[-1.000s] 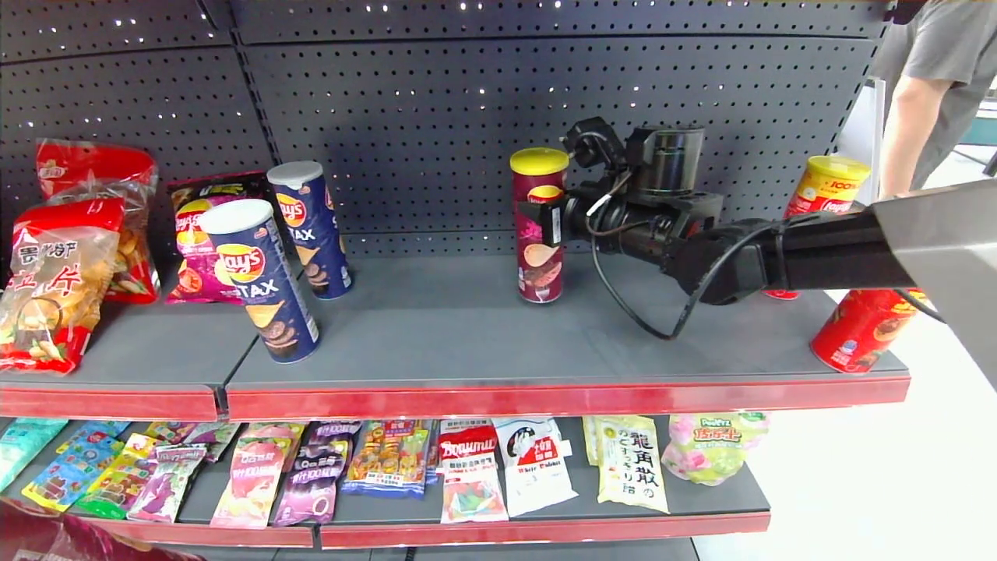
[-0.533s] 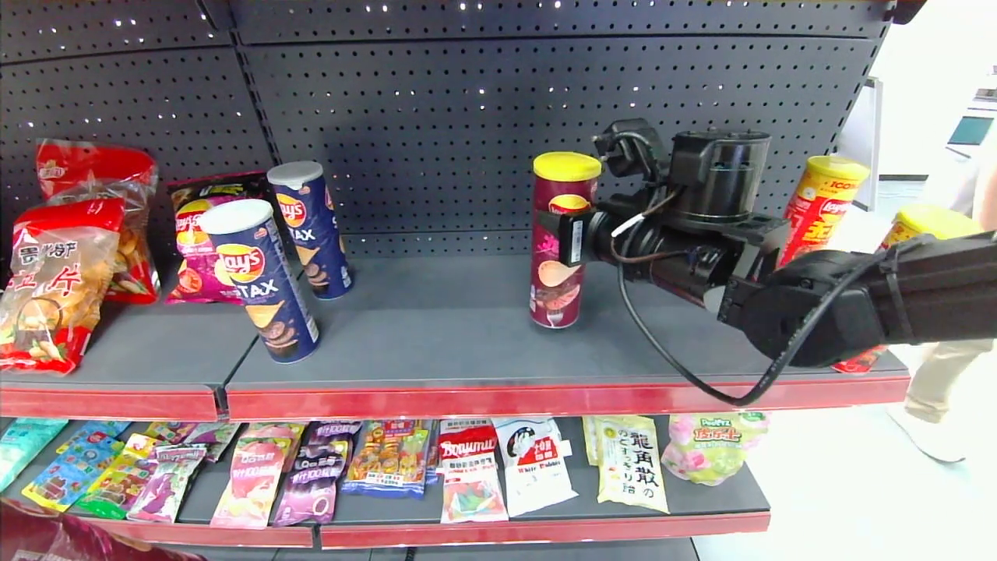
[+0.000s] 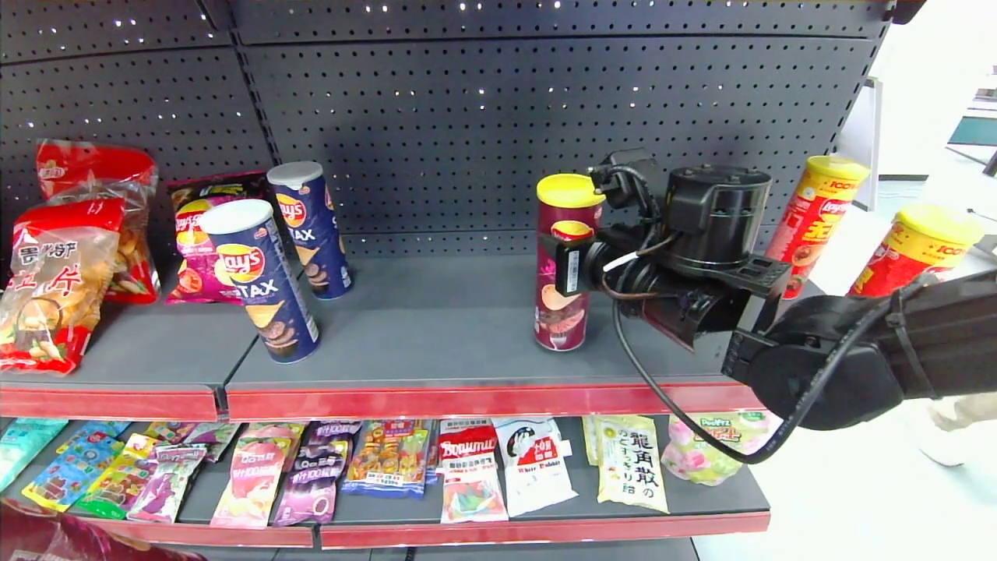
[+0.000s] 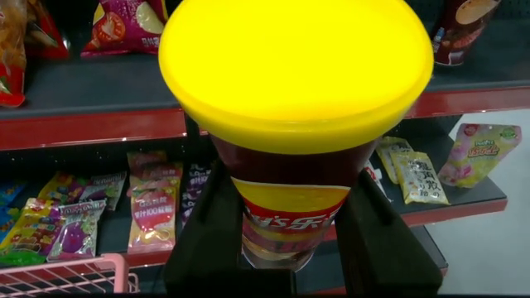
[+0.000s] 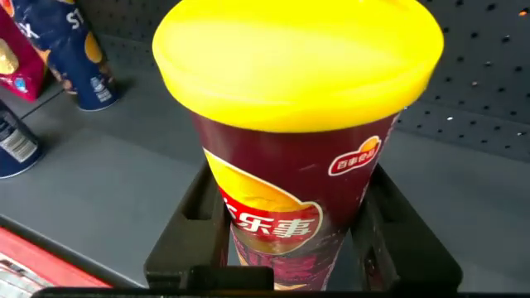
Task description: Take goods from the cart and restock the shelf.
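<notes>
- Between the fingers of the right gripper [image 3: 562, 269], a maroon can [image 3: 559, 312] with a yellow lid is held at mid-height, the fingers closed against its sides.
- The maroon can's long axis is upright. Its base is over the upper shelf [image 3: 436, 327], near the red front edge; contact with the deck cannot be confirmed.
- The right arm is extended roughly level from the robot's right, meeting the maroon can side-on.
- The left gripper [image 4: 286, 240] is closed round a second can [image 4: 294, 74], held upright in front of the shelving and clear of the deck.
- The right arm is judged the nearer; placement is judged to turn on the base being seated flat before release.
- Two blue cans [image 3: 257, 276] are noted well apart to the left.
</notes>
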`<state>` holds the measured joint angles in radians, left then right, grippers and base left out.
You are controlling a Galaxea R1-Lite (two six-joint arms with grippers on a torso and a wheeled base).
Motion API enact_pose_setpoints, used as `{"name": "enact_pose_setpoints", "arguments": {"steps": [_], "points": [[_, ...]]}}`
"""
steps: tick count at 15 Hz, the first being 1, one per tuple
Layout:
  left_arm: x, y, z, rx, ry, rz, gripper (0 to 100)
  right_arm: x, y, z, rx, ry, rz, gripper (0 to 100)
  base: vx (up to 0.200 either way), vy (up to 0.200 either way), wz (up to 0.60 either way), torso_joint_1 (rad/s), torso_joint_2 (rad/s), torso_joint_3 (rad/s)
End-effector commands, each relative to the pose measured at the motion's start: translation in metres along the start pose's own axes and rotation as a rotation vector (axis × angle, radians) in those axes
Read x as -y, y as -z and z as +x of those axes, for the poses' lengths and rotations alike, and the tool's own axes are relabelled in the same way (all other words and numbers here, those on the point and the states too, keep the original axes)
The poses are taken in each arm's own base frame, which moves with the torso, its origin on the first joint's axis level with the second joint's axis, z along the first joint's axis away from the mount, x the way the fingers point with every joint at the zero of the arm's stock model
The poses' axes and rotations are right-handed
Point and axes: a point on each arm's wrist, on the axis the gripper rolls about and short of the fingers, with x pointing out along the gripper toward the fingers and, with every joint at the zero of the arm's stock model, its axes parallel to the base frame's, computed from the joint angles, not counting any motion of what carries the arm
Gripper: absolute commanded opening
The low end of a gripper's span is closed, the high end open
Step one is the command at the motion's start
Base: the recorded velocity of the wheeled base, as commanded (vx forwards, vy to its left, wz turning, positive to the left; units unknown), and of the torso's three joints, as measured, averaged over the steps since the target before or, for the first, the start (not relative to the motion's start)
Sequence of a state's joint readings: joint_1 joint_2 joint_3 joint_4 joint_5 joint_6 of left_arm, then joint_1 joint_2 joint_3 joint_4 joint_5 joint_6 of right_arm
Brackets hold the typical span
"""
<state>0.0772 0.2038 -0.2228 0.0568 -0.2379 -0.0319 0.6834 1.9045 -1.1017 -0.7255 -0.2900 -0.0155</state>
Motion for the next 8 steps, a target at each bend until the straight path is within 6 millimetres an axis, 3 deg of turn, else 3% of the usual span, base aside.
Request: {"name": "enact_pose_setpoints", "arguments": {"steps": [1,8], "points": [[0.000,0.000,0.000,0.001,0.000,0.000,0,-0.007,0.003,-0.002,-0.009,-0.015,-0.004,0,0.000,0.000,0.00,0.000,0.00,0.000],[0.000,0.000,0.000,0.001,-0.001,0.000,0,-0.024,0.017,-0.005,-0.049,0.013,-0.014,0,0.000,0.000,0.00,0.000,0.00,0.000]]}}
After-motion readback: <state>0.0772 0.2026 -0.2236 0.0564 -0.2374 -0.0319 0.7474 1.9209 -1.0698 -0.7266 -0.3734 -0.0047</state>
